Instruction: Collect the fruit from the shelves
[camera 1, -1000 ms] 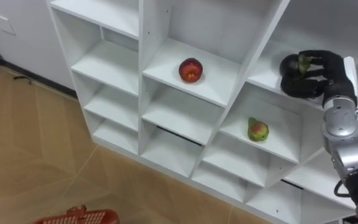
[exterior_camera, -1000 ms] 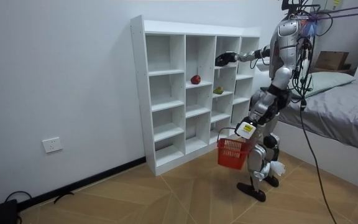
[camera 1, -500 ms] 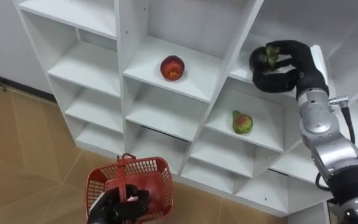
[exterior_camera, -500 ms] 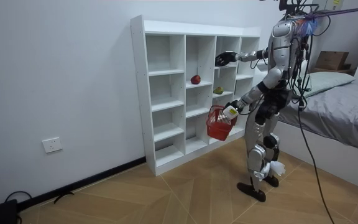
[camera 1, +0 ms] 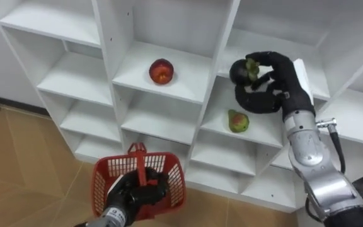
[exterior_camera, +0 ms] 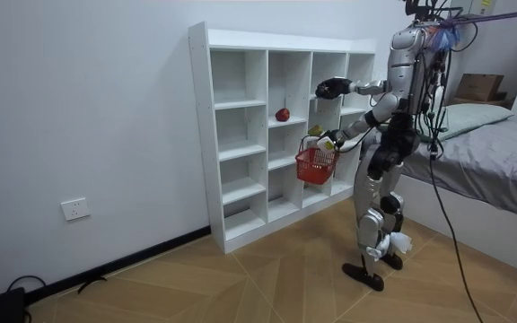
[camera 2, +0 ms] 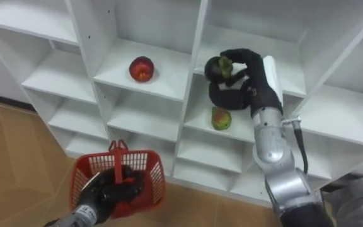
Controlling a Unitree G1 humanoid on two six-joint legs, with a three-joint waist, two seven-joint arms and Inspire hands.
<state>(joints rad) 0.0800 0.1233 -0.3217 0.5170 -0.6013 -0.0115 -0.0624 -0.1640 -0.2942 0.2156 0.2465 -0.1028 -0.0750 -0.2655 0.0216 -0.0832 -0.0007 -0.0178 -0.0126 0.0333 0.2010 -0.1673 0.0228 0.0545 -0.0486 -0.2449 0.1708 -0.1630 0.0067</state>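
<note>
Shelving of a white closet stands before the robot, divided into open square compartments, with wooden floor below. In the room view a wall socket sits low on the wall at nine o'clock from the closet, and a bed lies behind the robot at three o'clock. One compartment holds a red apple resting on its shelf. The compartment at four o'clock from it, one column over and one row down, holds a green and red pear lying on its side. The right arm reaches across the front of that column, and nothing stands between the head camera and either fruit. A red mesh basket hangs in the air at seven o'clock from the apple, in front of the lower shelves and clear of the floor. What lies inside it cannot be told. The left hand is clenched around the basket's upright handle. The right hand is curled around a dark round fruit with a green stem cap, pinching it between thumb and fingers. That fruit is held in front of the closet at twelve o'clock from the pear and level with the apple, touching no shelf.
</note>
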